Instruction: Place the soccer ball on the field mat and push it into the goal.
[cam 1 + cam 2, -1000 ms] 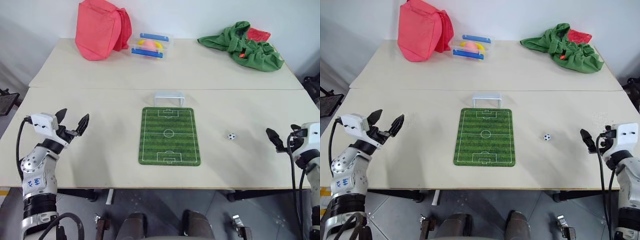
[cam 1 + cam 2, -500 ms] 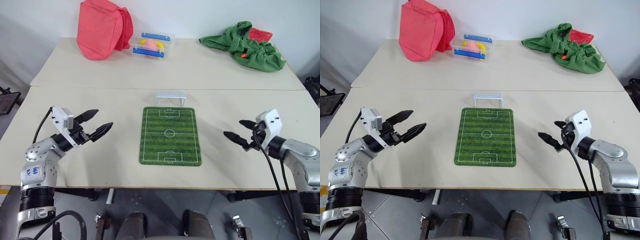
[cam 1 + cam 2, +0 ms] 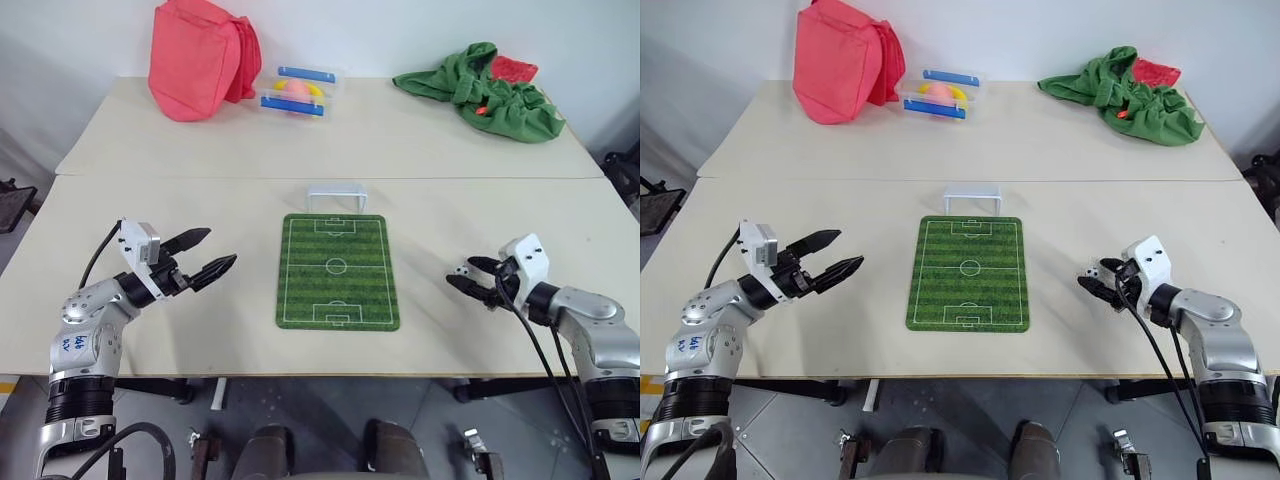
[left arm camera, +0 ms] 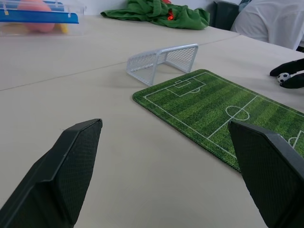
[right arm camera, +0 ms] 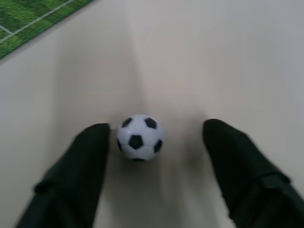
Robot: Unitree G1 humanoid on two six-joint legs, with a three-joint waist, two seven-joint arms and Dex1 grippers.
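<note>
Head views: right end effector (image 3: 1092,279) low on counter (image 3: 420,160), fingers apart around soccer ball (image 3: 1092,272); field mat (image 3: 337,270) to its left, goal (image 3: 336,192) beyond. Left end effector (image 3: 213,253) spread wide, empty.
Left wrist: mat, goal ahead.
Right wrist: ball between fingers (image 5: 76,171), nearer one; gap beside the other.
</note>
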